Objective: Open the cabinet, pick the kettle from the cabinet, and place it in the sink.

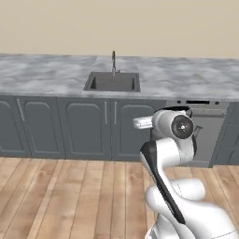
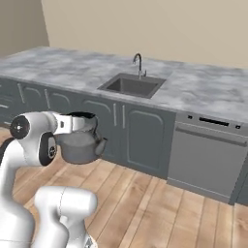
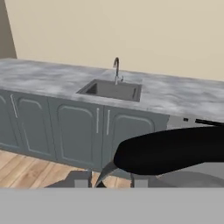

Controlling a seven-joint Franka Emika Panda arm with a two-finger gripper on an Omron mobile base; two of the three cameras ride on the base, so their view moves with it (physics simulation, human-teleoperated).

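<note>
You see the small silver-grey metal kettle (image 2: 81, 145) with its rounded body and curved spout hanging in the air over the wooden plank floor (image 2: 145, 203), well apart from the dark grey rectangular sink (image 2: 131, 86) and lower than it. The gripper (image 2: 83, 121) is hooked with open fingers under the black arched handle (image 3: 175, 148) of the kettle, and the kettle hangs below it with the spout turned toward the low grey base cabinets (image 2: 140, 135) that stand under the sink. In the hand view the black handle crosses the lower part of the picture, just above the fingertips (image 3: 82, 180), and a piece of the silver body shows under it. The sink is set into the grey marble bench (image 2: 213, 94), and the slim arched metal faucet (image 2: 138, 64) rises at the far rim of the sink, against the beige wall (image 2: 169, 24). To the right of the sink, under the bench, you find a grey dishwasher front (image 2: 206, 155) with a dark control strip on top. In the left base view the white arm (image 1: 170, 154) stands in front of the base cabinets, below and to the right of the sink, and it hides most of the kettle there.
</note>
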